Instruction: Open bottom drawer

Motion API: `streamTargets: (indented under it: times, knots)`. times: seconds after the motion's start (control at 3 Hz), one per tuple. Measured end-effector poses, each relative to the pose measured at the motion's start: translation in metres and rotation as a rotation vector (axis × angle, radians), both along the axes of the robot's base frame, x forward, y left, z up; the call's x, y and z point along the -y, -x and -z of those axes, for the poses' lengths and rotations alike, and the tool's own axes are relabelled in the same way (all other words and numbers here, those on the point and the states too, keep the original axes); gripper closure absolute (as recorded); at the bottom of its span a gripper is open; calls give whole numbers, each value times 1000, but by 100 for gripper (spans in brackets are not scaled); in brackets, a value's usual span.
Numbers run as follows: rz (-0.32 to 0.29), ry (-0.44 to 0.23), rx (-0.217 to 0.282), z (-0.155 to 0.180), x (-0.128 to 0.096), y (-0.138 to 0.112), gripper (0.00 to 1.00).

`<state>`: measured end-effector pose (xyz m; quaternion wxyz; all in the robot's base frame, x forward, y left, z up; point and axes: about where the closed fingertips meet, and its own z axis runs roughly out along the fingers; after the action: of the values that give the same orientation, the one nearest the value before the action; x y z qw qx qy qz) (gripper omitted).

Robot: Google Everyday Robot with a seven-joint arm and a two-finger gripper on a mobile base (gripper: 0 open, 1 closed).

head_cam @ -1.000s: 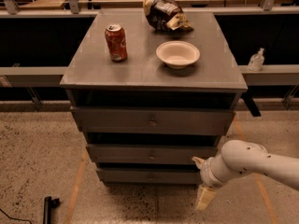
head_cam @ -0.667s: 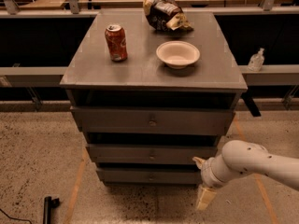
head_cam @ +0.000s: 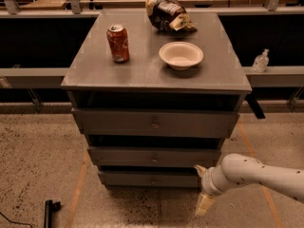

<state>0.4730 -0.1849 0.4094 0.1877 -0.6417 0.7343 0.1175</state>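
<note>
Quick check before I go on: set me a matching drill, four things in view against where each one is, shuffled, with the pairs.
Things:
1. can
2. bowl
3. bag
4. gripper

Places:
A. back edge of the cabinet top
B. low, by the right end of the bottom drawer
C. left side of the top
D. right of the can, in front of the bag

Pairs: 1-C, 2-D, 3-A, 4-B
</note>
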Motion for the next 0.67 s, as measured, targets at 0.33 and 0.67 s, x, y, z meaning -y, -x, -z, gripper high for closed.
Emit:
streamTargets:
  times: [0.33, 0.67]
  knots:
    - [-21, -15, -23, 54, -1, -12, 0]
    - [-47, -53, -34, 98, -9, -21, 0]
